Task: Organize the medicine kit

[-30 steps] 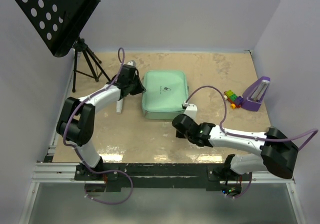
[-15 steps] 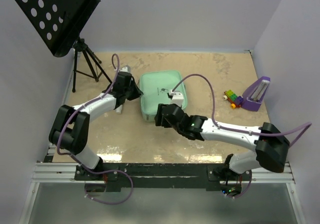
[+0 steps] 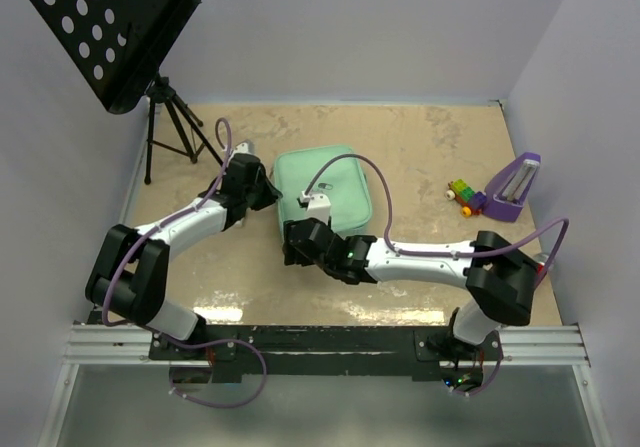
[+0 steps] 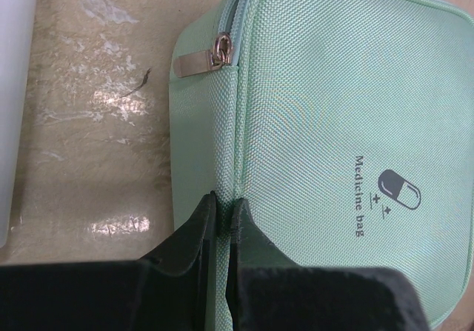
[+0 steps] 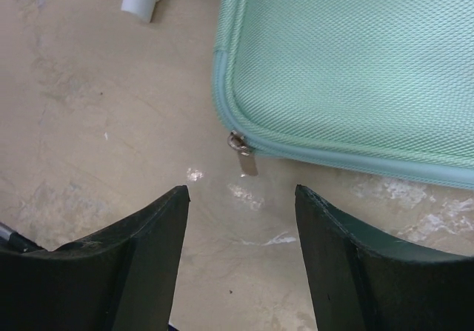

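– Fabric, is it, that medicine kit (image 3: pixel 345 192)?
– Woven nylon by the look, pale mint, a fine grid in the weave, rounded corners and a piped edge. It lies flat on the tan marbled table (image 3: pixel 430 142), about the middle, between the two arms.
– So soft-sided. Heavy?
– Light, I'd judge, and it will give under a squeeze rather than crack. On that glossy table it would likely slide if tugged from one side only.
– Who holds it?
– The left gripper (image 4: pixel 222 198) has its fingers pressed almost together on the side seam, where the zip line runs into the slit between them. I read that as a pinch on the seam ridge.
– And the other?
– The right gripper (image 5: pixel 241 192) stands with fingers well apart, holding nothing, low over the table just off the kit's corner. A small metal zip pull (image 5: pixel 246 161) hangs there, ahead of the gap.
– That's the place to take it?
– I think so: thin, flat, shiny tab, easy to slip off, so a square bite on it. A second pull (image 4: pixel 198 63) sits at another corner.
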You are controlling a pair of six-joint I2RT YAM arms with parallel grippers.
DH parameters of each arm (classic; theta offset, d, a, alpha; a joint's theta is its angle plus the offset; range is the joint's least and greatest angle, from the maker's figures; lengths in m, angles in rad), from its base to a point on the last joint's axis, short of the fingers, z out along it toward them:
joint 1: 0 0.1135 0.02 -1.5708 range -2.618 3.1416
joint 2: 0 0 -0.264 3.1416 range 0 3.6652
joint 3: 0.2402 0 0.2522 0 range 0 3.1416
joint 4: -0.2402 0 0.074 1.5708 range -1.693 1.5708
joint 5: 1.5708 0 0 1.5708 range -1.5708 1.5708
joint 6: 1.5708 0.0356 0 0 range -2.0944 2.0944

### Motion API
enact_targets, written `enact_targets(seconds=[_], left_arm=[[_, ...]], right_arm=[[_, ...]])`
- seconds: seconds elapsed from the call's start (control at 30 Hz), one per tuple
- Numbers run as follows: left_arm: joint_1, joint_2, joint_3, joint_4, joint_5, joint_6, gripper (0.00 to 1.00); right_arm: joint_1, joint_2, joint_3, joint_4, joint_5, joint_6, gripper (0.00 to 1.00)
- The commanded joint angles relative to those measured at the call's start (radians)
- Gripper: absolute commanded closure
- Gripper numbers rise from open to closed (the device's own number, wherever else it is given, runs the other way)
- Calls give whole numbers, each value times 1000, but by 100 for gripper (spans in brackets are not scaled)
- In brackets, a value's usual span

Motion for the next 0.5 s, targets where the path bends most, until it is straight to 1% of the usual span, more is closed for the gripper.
enact_targets(seconds=[0.0,0.2,0.33,0.47], left_arm=[[-6,-31,-20,-70,-14,-16,100],[-6,-62,-46,-73,-20,-24,100],[-6,-71,-52,-79,-20,-21,100],[-6,-76,-57,-81,-19,-15,100]], right_arm=[[29,-7,0,33,22,29,37],[29,39,10,41,103,109,43],[29,98,55,20,161,138,47],[29,121,67,26,197,156,52]])
